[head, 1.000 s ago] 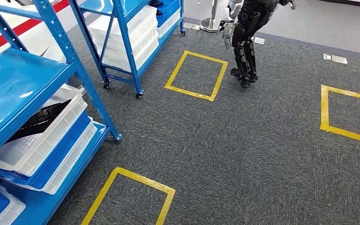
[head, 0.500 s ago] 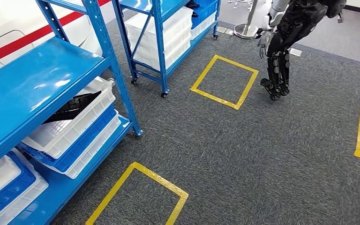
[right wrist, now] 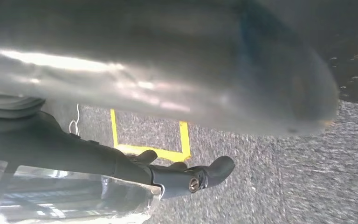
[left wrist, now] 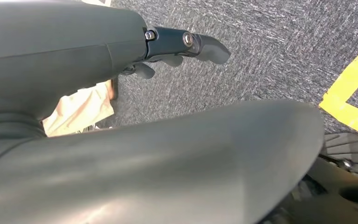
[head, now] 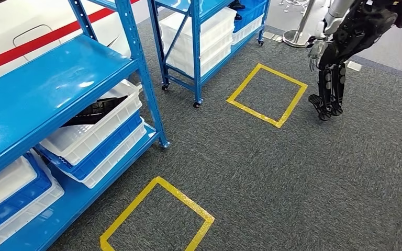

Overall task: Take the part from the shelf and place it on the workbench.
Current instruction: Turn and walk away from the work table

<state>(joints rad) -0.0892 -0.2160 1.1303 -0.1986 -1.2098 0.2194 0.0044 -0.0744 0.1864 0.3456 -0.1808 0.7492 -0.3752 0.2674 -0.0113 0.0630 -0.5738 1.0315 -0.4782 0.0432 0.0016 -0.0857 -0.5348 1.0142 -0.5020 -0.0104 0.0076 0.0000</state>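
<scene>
Two hands hang low by the robot's sides, and neither carries anything. The left hand (left wrist: 177, 46) shows dark fingers (left wrist: 209, 49) held loosely apart over the carpet; the right hand (right wrist: 186, 177) looks the same, fingers (right wrist: 219, 168) apart and holding nothing. So the job looks barely begun: the part (head: 91, 112), a dark piece, lies in the top white bin (head: 97, 130) on the near shelf (head: 47, 89), under its blue deck. To my eye everything is left: stepping up to the yellow square (head: 157, 217) by the shelf, reaching in, lifting, then carrying it to a workbench. A second shelf (head: 209, 31) with stacked bins stands further off. Another robot (head: 340, 47) is on the carpet beyond a second yellow square (head: 267, 91), well apart from the near shelf. The blue upright (head: 141, 73) and low deck could crowd a reach.
</scene>
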